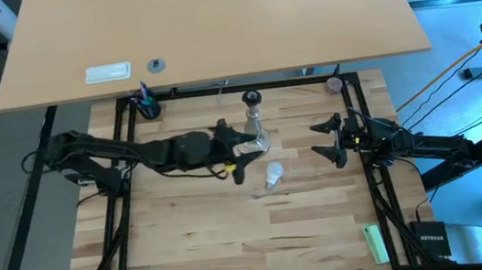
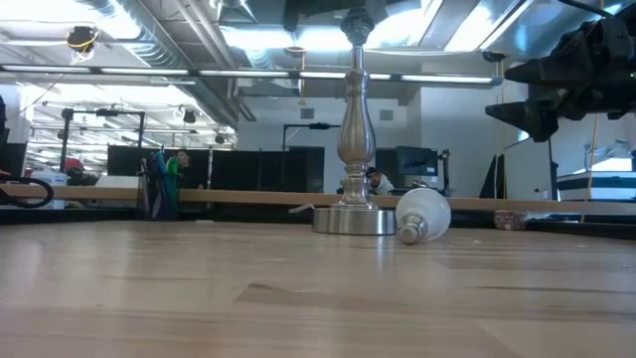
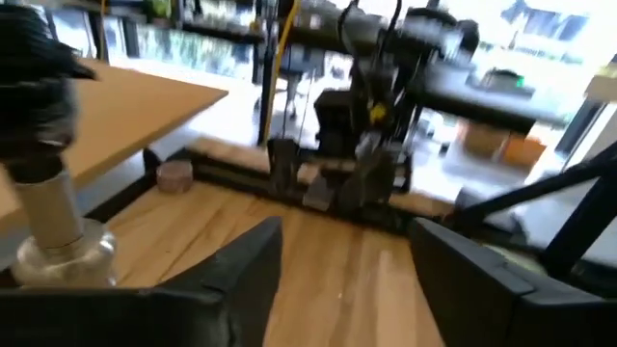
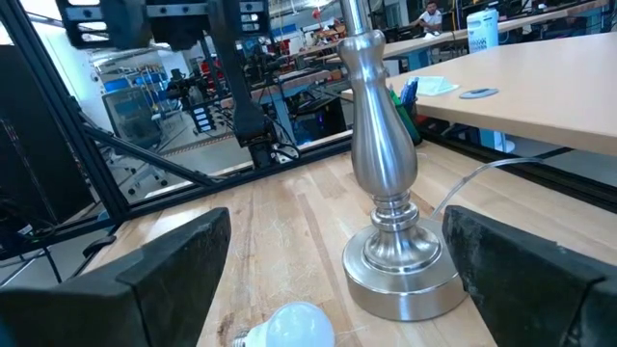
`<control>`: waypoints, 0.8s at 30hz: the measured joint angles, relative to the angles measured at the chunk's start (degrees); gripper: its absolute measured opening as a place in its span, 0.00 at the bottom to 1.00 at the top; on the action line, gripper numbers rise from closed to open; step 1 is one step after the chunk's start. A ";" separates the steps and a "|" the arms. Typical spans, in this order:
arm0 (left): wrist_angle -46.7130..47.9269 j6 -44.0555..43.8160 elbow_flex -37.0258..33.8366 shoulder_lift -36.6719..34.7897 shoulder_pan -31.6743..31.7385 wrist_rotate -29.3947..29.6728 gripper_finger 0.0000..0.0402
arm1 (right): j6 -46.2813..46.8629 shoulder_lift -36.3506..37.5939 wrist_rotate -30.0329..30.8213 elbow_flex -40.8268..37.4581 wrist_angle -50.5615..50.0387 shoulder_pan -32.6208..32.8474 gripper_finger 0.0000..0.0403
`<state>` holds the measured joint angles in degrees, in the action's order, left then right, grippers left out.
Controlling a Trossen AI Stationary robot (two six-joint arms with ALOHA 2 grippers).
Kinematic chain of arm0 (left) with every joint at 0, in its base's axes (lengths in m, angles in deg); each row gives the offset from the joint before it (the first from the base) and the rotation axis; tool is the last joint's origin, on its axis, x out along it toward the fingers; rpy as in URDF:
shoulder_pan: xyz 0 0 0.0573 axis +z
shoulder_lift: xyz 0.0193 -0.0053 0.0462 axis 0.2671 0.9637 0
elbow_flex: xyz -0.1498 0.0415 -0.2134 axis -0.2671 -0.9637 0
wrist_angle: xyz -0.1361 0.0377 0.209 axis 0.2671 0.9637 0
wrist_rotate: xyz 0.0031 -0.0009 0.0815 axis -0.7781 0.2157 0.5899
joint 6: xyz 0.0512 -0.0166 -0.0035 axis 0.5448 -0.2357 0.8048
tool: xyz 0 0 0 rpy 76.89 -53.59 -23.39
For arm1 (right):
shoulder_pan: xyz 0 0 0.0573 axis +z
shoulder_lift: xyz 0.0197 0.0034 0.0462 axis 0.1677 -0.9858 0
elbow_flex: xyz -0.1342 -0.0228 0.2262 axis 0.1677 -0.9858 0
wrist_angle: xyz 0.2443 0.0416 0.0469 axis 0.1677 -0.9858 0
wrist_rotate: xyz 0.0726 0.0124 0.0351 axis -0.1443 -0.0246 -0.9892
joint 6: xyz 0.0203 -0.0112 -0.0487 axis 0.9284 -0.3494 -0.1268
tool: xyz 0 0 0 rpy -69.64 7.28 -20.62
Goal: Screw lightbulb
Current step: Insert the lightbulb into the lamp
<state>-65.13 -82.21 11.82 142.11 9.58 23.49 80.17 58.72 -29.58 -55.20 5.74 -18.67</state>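
The lightbulb (image 1: 273, 175) lies on its side on the wooden table, just on the near side of the silver stand (image 1: 255, 122); the low view shows its screw base (image 2: 409, 234) resting on the wood. The stand is upright on its round base (image 2: 355, 220), with its dark socket (image 1: 251, 100) on top. My left gripper (image 1: 245, 153) hovers open next to the stand's left side, above the table, with nothing between its fingers (image 3: 246, 265). My right gripper (image 1: 329, 140) waits open at the table's right, pointing at the stand (image 4: 386, 183) and the bulb (image 4: 289, 328).
A black metal frame (image 1: 125, 168) runs around the table. A cup of blue pens (image 1: 145, 105) stands at the far left corner, a small round thing (image 1: 334, 84) at the far right, and a green object (image 1: 376, 243) at the near right. The near half of the table is bare wood.
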 joint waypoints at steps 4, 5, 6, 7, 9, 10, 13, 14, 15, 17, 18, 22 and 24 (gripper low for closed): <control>10.34 0.07 7.76 5.12 -0.89 -0.43 0.72 | 0.38 0.01 -1.77 0.00 0.04 0.00 0.94; 11.79 0.07 8.86 6.22 -1.34 -0.51 0.74 | 0.38 0.00 -2.74 0.04 0.16 -0.01 0.94; 13.15 -0.07 9.49 7.20 -1.85 -0.63 0.75 | 0.45 0.00 -4.20 0.23 0.11 -0.01 0.94; 14.20 -0.35 9.79 8.11 -2.32 -0.63 0.77 | 0.56 0.00 -6.11 0.61 -0.11 0.00 0.94; 14.71 -1.75 9.82 9.95 -3.18 -0.66 0.77 | 0.59 0.02 -11.14 1.56 -1.05 0.00 0.94; 14.83 -2.93 9.82 10.74 -3.46 -0.68 0.77 | 0.61 -0.02 -12.97 2.05 -1.40 0.00 0.94; 14.58 -6.90 9.82 12.79 -3.59 0.28 0.76 | 0.61 -0.79 -15.66 3.34 -1.32 0.00 0.94; 14.60 -8.81 9.82 13.51 -3.47 1.25 0.76 | 0.59 -1.15 -15.68 3.46 -1.37 0.00 0.94; 14.40 -10.63 9.82 14.33 -3.27 2.17 0.75 | 0.36 -1.66 -15.62 3.48 -1.34 0.00 0.94; 14.38 -13.92 9.81 16.05 -2.95 2.81 0.74 | -0.44 -3.29 -15.54 3.54 -1.01 0.00 0.94; 14.02 -15.32 9.80 16.90 -2.87 2.89 0.74 | -1.23 -4.27 -15.54 3.56 -0.87 0.00 0.94; 13.76 -19.21 9.80 20.04 -3.30 2.97 0.73 | -2.95 -9.19 -16.36 3.58 0.31 0.00 0.94; 13.82 -19.72 9.80 21.74 -3.76 2.93 0.73 | -3.05 -12.15 -18.11 3.67 1.83 0.04 0.94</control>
<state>-51.31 -101.92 21.63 163.85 5.82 26.42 77.12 46.56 -47.70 -51.53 7.56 -18.63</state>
